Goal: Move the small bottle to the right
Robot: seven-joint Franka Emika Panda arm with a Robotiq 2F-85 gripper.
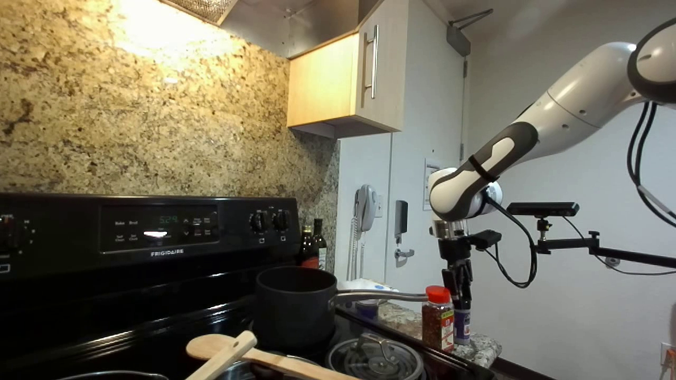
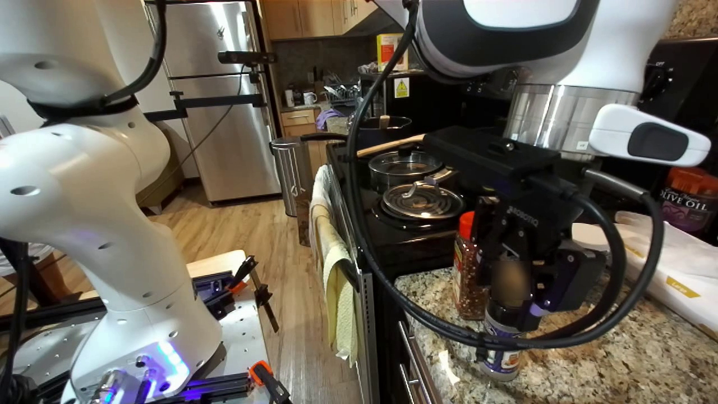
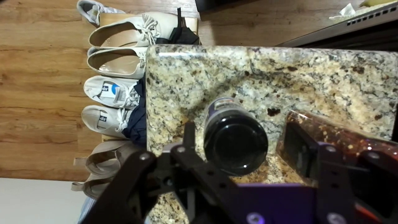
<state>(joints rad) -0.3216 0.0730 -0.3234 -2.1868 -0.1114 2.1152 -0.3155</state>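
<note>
The small bottle [image 1: 437, 324], with a red cap and reddish-brown contents, stands upright on the granite counter by the stove; it also shows in an exterior view [image 2: 466, 280] and at the right in the wrist view [image 3: 342, 130]. A shorter black-capped bottle with a purple label [image 2: 501, 362] stands beside it, also in the wrist view [image 3: 235, 143]. My gripper [image 3: 244, 140] is open and pointing down, one finger on each side of the black cap, with visible gaps. The right finger in the wrist view lies between the two bottles. The gripper also shows in both exterior views [image 1: 458, 287] [image 2: 510, 303].
A black pot [image 1: 296, 309] on the stove extends its handle toward the red-capped bottle. A glass lid [image 1: 375, 361] lies nearby. The granite counter [image 3: 199, 68] ends at a front and a side edge, with shoes [image 3: 116, 62] beyond. A white package [image 2: 673, 280] lies at the back.
</note>
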